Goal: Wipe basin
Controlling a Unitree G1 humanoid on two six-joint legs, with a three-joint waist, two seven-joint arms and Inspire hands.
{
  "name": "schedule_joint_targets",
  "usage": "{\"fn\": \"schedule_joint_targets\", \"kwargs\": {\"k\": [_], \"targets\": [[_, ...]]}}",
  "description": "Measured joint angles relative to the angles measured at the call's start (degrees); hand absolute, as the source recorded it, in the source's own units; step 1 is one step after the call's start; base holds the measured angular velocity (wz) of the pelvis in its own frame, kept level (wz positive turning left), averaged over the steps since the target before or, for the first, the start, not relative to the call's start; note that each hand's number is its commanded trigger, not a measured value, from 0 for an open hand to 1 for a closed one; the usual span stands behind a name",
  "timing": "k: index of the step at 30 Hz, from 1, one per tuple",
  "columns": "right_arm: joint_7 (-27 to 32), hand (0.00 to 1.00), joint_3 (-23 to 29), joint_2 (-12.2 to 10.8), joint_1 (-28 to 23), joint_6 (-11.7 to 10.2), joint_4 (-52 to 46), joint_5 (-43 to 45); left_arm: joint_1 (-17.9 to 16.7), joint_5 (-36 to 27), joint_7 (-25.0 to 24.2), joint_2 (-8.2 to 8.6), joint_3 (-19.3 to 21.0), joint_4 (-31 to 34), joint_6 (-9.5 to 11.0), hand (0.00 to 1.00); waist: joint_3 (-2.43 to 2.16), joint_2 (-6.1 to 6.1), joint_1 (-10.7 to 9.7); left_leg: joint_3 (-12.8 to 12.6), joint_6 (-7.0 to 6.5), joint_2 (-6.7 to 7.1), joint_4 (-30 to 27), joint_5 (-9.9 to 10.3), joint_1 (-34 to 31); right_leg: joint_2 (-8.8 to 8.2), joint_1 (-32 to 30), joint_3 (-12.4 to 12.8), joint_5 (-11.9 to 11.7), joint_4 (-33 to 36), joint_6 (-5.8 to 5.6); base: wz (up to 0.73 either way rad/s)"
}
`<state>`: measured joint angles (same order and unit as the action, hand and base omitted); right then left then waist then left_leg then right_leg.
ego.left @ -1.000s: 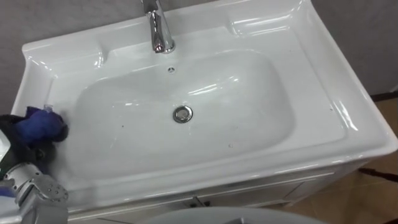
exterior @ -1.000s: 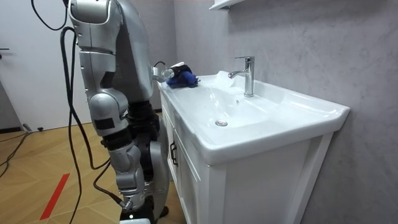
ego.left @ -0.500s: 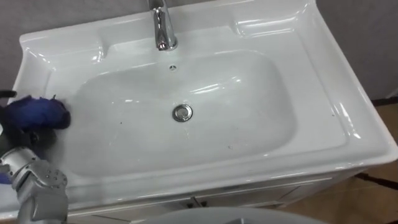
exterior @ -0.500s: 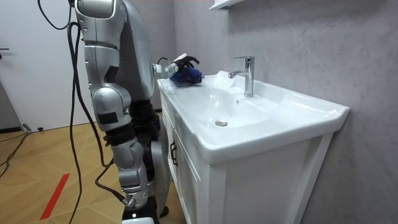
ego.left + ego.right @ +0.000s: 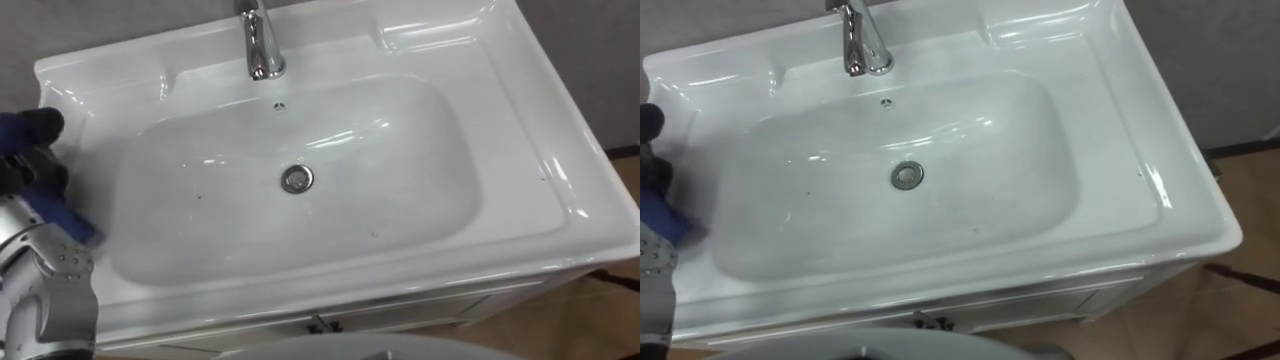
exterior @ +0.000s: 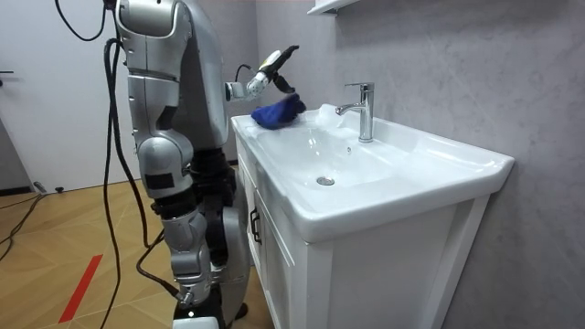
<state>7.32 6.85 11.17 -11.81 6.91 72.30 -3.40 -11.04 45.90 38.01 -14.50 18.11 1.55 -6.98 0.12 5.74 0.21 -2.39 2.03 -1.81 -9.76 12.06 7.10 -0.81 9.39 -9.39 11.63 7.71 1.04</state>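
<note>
Grey wall behind a white cabinet (image 6: 366,274). White counter (image 5: 560,170) with an oblong basin (image 5: 380,150), glossy, its long axis left to right; drain (image 5: 295,178) at centre, chrome faucet (image 5: 262,45) at the far middle. Blue cloth (image 5: 32,126): crumpled, at the left rim, lying near-to-far. Left robot hand (image 5: 32,172): raised over the far left corner, dark fingers spread above the cloth.

Left hand (image 5: 28,172) raised, fingers spread (body upright)

Silver-grey shell, black joints and cables, left hand (image 6: 268,67) with dark fingers (image 6: 287,52).
</note>
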Motion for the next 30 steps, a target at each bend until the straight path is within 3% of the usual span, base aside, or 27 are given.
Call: {"fn": "schedule_joint_targets", "kwargs": {"k": [8, 13, 20, 21, 24, 28, 30], "targets": [[0.0, 0.00, -0.7, 0.0, -0.1, 0.0, 1.4, 0.0, 0.3, 0.7, 0.0, 0.00, -0.1, 0.4, 0.3, 0.00, -0.01, 0.05, -0.1, 0.0, -0.01, -0.01, 0.1, 0.0, 0.0, 0.02, -0.1, 0.0, 0.0, 0.1, 0.00, 0.00], [0.0, 0.00, -1.2, 0.0, 0.0, 0.2, 1.3, 0.0, 0.4, -6.7, 0.0, -0.03, 0.0, 0.4, 0.3, 0.00, -0.01, 0.19, -0.1, -0.4, -0.01, -0.02, 0.1, 0.0, 0.1, -0.03, -0.1, 0.1, 0.0, 0.0, -0.01, -0.01], [0.1, 0.00, -1.0, 0.0, 0.6, 0.2, 1.4, 0.2, 2.9, -10.3, 0.1, -0.58, 1.8, 0.4, 0.3, 0.00, -0.08, 0.27, 0.0, -0.4, -0.04, -0.03, 0.0, 0.0, -0.1, -0.03, -0.3, 0.2, 0.0, 0.0, -0.02, 0.00], [0.1, 0.00, -0.9, 0.0, 0.6, 0.1, 1.3, 0.2, 3.8, -10.5, 0.1, -1.02, 2.8, 0.4, 0.3, 0.00, -0.31, 0.60, 0.0, -0.4, -0.04, -0.02, 0.1, 0.0, 0.0, -0.03, -0.3, 0.1, 0.0, 0.0, -0.03, 0.00], [0.3, 0.00, -0.5, 0.1, 0.7, 0.1, 1.0, 0.4, 5.5, -10.4, 0.3, -3.44, 4.7, 0.4, 0.4, 0.00, -0.38, 0.77, 0.3, -0.2, -0.04, -0.01, 0.2, 0.0, 0.1, -0.03, 0.4, -0.1, 0.0, 0.0, -0.03, 0.01], [0.9, 0.00, -0.3, 0.1, 1.1, 0.0, 1.3, 1.1, 6.8, -10.3, 1.2, -5.56, 8.2, 0.4, 0.8, 0.00, -0.14, 1.42, 0.9, -0.1, -0.04, 0.09, 0.2, 0.0, 0.5, -0.11, 0.6, -0.1, 0.0, 0.0, -0.03, 0.02], [0.7, 0.00, 1.5, 0.1, 1.1, 0.0, 1.4, 2.1, 6.8, -10.4, 1.5, -7.64, 11.6, -0.3, 1.2, 0.00, 0.06, 1.96, 1.6, -0.1, -0.04, 0.15, 0.2, 0.0, 0.5, -0.14, 0.5, -0.1, 0.1, -0.1, -0.13, 0.00]]}}
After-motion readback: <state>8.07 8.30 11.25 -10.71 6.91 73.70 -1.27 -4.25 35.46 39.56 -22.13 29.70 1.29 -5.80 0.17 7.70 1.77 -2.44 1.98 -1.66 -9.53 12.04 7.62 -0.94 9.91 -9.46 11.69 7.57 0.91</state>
